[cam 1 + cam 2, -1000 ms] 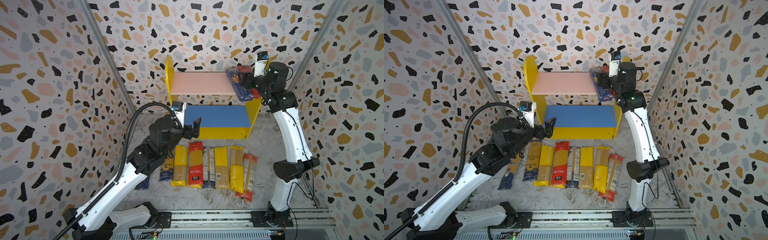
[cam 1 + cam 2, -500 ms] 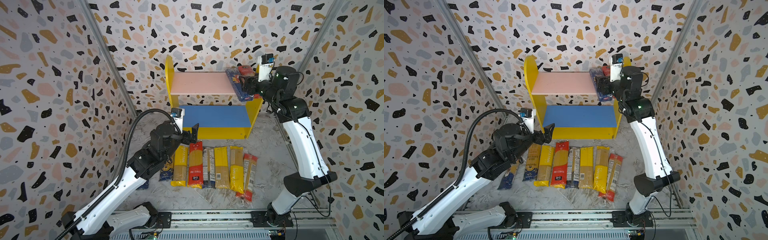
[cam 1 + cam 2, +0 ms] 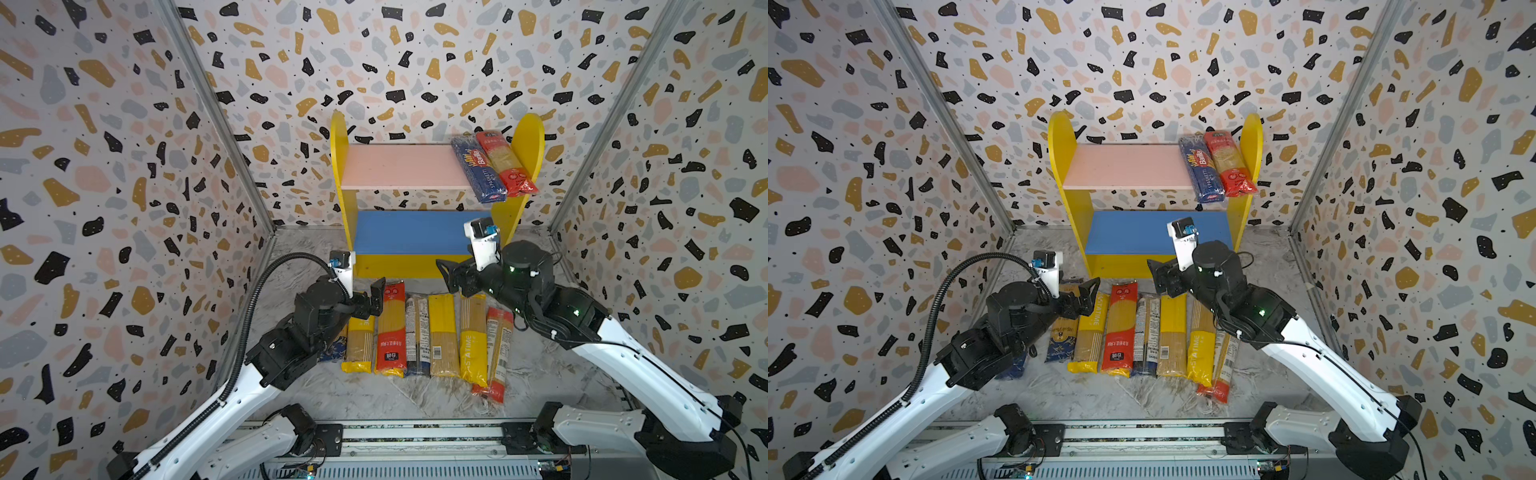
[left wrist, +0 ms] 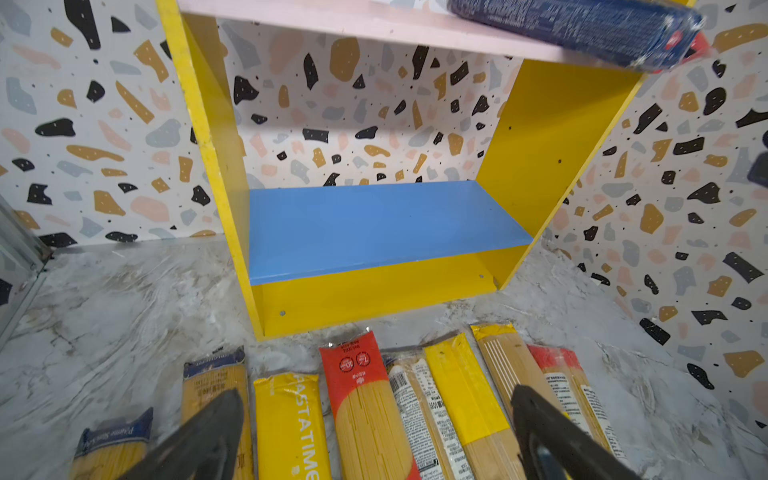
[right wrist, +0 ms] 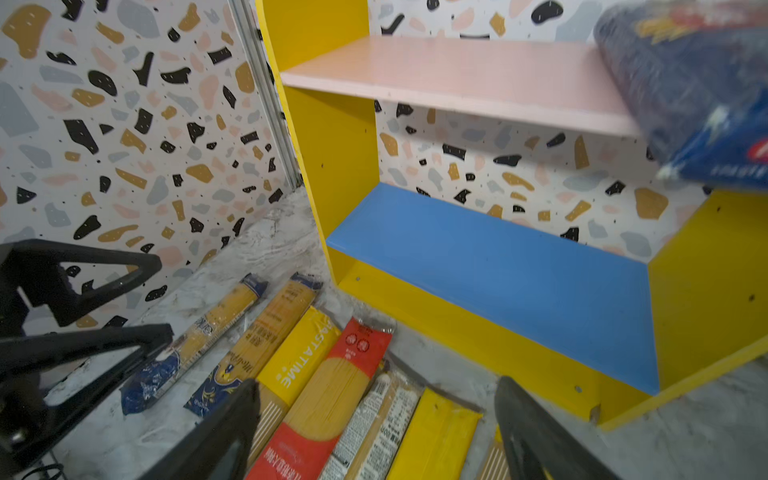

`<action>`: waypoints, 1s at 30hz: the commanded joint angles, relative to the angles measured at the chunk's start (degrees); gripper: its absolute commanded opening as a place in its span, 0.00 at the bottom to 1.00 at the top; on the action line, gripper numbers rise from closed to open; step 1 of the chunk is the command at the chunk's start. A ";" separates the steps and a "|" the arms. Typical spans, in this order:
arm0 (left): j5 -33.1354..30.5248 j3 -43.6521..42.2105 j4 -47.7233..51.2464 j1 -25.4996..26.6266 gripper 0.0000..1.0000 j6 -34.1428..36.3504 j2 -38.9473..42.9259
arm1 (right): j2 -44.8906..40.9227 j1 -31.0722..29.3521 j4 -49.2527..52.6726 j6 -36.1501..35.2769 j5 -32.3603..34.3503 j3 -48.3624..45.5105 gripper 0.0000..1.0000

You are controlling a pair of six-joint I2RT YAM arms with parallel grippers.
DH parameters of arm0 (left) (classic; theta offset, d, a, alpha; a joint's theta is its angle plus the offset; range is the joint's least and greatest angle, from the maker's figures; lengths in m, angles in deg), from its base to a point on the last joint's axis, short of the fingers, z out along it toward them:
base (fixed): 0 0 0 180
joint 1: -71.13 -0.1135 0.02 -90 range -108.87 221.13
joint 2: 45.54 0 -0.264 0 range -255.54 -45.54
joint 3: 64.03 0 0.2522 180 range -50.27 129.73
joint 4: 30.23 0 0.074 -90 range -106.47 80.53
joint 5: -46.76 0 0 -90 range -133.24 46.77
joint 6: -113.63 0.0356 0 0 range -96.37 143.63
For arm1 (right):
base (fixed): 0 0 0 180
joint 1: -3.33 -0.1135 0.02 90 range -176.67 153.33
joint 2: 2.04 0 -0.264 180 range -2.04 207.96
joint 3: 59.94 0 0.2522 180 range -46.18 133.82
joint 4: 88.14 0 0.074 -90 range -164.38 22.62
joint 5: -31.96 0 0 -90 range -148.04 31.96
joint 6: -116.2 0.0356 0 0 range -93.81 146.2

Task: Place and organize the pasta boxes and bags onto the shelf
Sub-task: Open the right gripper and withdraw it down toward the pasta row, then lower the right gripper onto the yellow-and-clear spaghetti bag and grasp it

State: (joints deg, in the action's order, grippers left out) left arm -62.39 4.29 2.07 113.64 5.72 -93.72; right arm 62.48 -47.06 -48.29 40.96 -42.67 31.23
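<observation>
Terrazzo-speckled walls close round a marbled grey worktop (image 3: 374, 399), and the shelf (image 3: 528, 141) stands at the back of it, against the far wall. On its pink upper board (image 3: 399, 166), at the right end, two packets lie side by side and touching: a dark blue Barilla packet (image 3: 478, 170) and a red shelf packet (image 3: 505, 166), the latter just beside the yellow side panel. Both poke out past the board's front edge. The blue lower board (image 3: 407, 230) sits beneath. In front of the shelf, the other spaghetti packets lie flat on the worktop in a tight row, long sides together. Among them I can pick out a blue-gold packet (image 3: 1063, 332), a yellow PASTATIME packet (image 3: 1090, 332), a red floor packet (image 3: 1119, 328) and a plain yellow packet (image 3: 1171, 332). My left gripper (image 4: 374, 399) hangs over the shelf-side ends of the left part of that row, jaws spread wide and holding nothing. My right gripper (image 5: 376, 388) hangs over the shelf-side ends of the right part, near the shelf's yellow base, jaws likewise spread apart with nothing between them. Neither gripper touches a packet.
</observation>
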 commanded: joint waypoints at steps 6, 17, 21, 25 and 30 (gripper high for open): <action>0.14 -6.84 -5.28 0.26 1.00 -6.21 0.93 | -4.47 -0.92 5.24 17.35 6.98 -15.63 0.89; 1.88 -11.23 -11.86 1.14 1.00 -8.84 -2.51 | -2.23 3.11 3.22 28.92 2.64 -32.83 0.89; 3.65 -12.53 -14.40 2.51 1.00 -8.67 -5.00 | -1.26 4.50 -0.49 29.27 -0.10 -37.20 0.89; 4.02 -13.17 -16.45 4.52 1.00 -7.85 -8.45 | 1.52 4.95 -2.23 30.14 -1.42 -40.13 0.89; 5.00 -13.34 -18.84 6.12 1.00 -7.58 -12.09 | 4.92 4.91 -3.12 31.19 -1.40 -41.56 0.89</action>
State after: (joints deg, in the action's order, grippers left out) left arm -58.44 -8.56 -12.20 118.88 -2.52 -104.82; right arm 66.72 -42.25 -50.11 70.44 -43.58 -9.93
